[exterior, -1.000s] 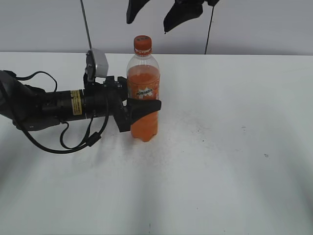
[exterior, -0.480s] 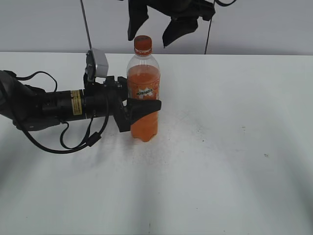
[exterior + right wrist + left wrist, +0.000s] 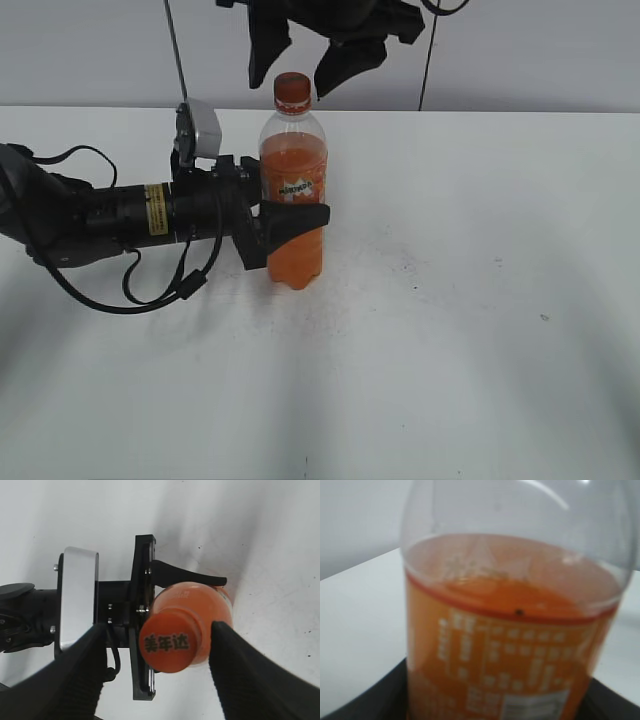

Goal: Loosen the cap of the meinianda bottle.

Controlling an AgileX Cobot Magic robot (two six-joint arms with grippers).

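The meinianda bottle stands upright on the white table, clear plastic with orange drink and an orange label. It fills the left wrist view. My left gripper is shut on its middle from the left. The orange cap sits on top; in the right wrist view it shows dark characters. My right gripper hangs open just above the cap, one finger on each side, not touching it.
The white table stretches to the right and front of the bottle. The left arm's black body and cables lie along the table at left. A thin pole stands behind.
My right gripper has come down and left from above until its open fingers flank the cap. The bottle and my left gripper have not moved.
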